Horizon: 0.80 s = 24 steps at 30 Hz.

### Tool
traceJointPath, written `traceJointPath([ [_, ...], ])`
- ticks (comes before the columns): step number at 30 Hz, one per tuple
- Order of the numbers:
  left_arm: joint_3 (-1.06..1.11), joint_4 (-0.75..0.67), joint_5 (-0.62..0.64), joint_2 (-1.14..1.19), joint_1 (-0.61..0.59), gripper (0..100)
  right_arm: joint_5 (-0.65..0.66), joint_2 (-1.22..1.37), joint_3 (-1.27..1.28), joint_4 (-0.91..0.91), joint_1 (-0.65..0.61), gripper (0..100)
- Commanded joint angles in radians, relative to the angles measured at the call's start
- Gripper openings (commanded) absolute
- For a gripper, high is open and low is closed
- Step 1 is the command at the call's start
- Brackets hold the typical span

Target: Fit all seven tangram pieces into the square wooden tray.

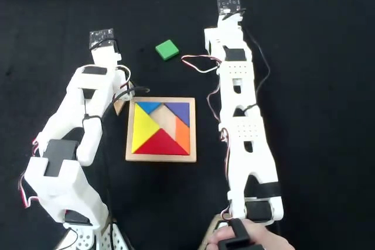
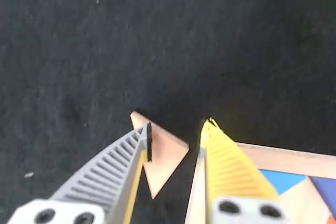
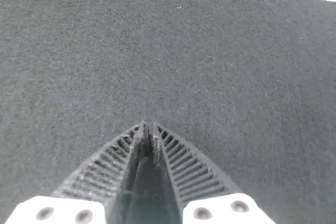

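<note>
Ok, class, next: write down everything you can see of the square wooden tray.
The square wooden tray is pale wood with a raised rim, lying flat on the black cloth. Inside it sit a yellow triangle, a red triangle, a blue triangle, a purple piece and an orange piece; a bare wooden patch shows in the middle. The left pincer stands open at one corner, a tan wooden triangle between its fingers.

Light falls evenly from above on the black table (image 1: pixel 316 86); my white arms (image 1: pixel 243 121) stand bright against it, without glare. Under my left gripper (image 2: pixel 178 129) it is dimmer, and the table by the tan piece (image 2: pixel 163 156) and the tray (image 2: pixel 283 158) corner sinks near black. Round my right gripper (image 3: pixel 148 127) the table reads pale grey, shadowless.
</note>
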Motion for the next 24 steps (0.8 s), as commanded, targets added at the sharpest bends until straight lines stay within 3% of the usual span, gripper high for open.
traceJointPath([
  [1, -0.065, 0.135, 0.037, -0.002, -0.008, 17, 0.003, -0.061, -0.053, -0.021, 0.011, 1.1],
  [24, -0.157, 0.199, -0.003, 0.1, -0.142, 17, 0.003, -0.061, -0.053, -0.021, 0.009, 1.1],
])
